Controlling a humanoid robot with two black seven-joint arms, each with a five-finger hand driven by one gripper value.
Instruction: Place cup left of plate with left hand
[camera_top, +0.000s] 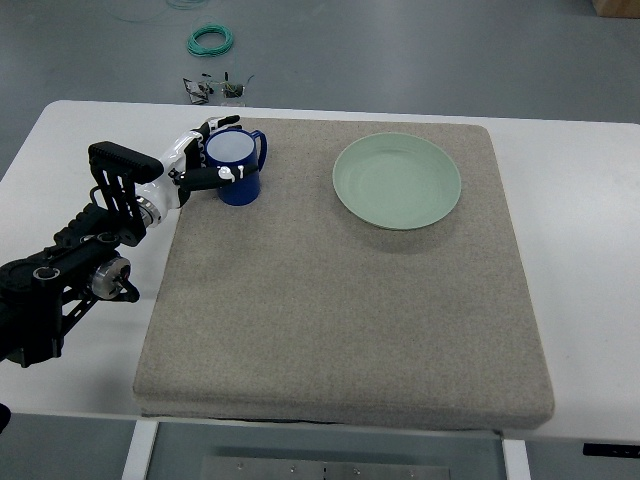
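Observation:
A dark blue cup (240, 178) with a pale inside stands upright on the grey mat (340, 300) near its far left corner, handle turned to the right. My left hand (205, 152) wraps around the cup from the left, with fingers (222, 124) behind it and the thumb in front. A pale green plate (397, 181) lies on the mat to the right of the cup, a clear gap between them. The left arm (70, 270) comes in from the picture's left edge. No right arm shows.
The mat lies on a white table (575, 200). On the floor beyond the table lie a green cable coil (212, 40) and some small dark clips (215, 90).

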